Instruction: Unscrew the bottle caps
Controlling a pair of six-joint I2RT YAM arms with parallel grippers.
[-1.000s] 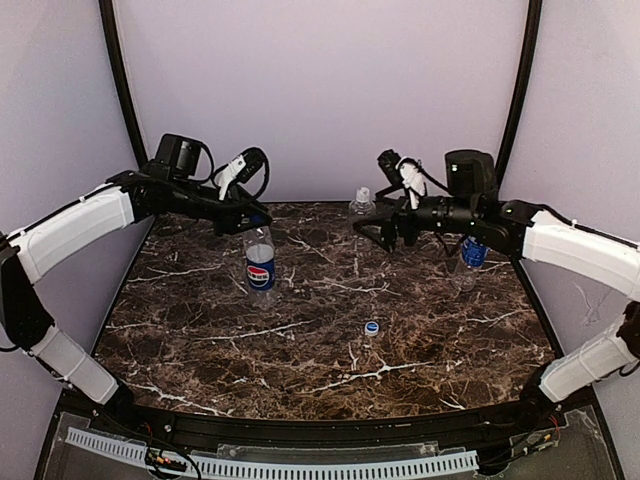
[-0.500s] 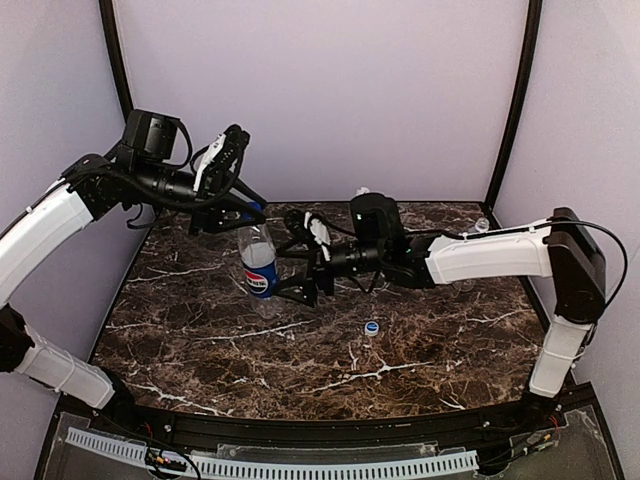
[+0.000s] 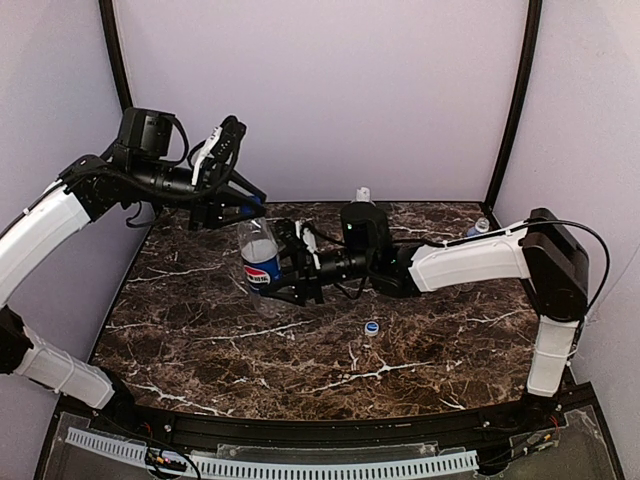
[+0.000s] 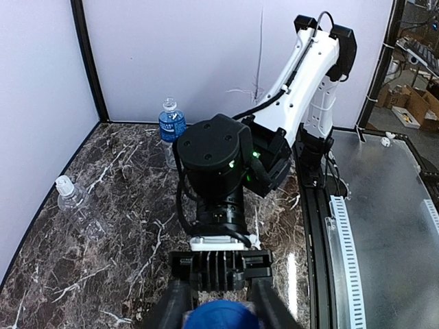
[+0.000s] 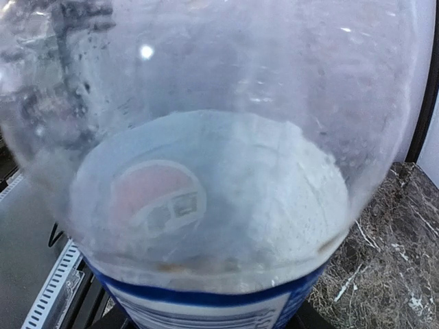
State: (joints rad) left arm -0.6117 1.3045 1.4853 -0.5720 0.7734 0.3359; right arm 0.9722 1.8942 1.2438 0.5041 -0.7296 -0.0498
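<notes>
The Pepsi bottle (image 3: 259,265) stands at the back left of the table, leaning slightly left. My left gripper (image 3: 243,218) comes down on its top. In the left wrist view both fingers (image 4: 171,308) press against the dark blue cap (image 4: 219,317). My right gripper (image 3: 270,276) reaches in from the right and is shut round the labelled body. That body (image 5: 206,205) fills the right wrist view. A blue-and-white cap (image 3: 371,327) lies loose on the table. The unlabelled bottle (image 3: 361,203) keeps its white cap (image 4: 64,183).
The water bottle (image 3: 477,228) with its blue label (image 4: 171,130) stands at the back right, partly behind the right arm (image 3: 470,262). That arm stretches across the middle of the marble table (image 3: 300,380). Purple walls close off the back and sides.
The right arm swung from the back right across to the Pepsi bottle and its jaws closed round the body. The left arm lifted a little, and the bottle now leans left.
</notes>
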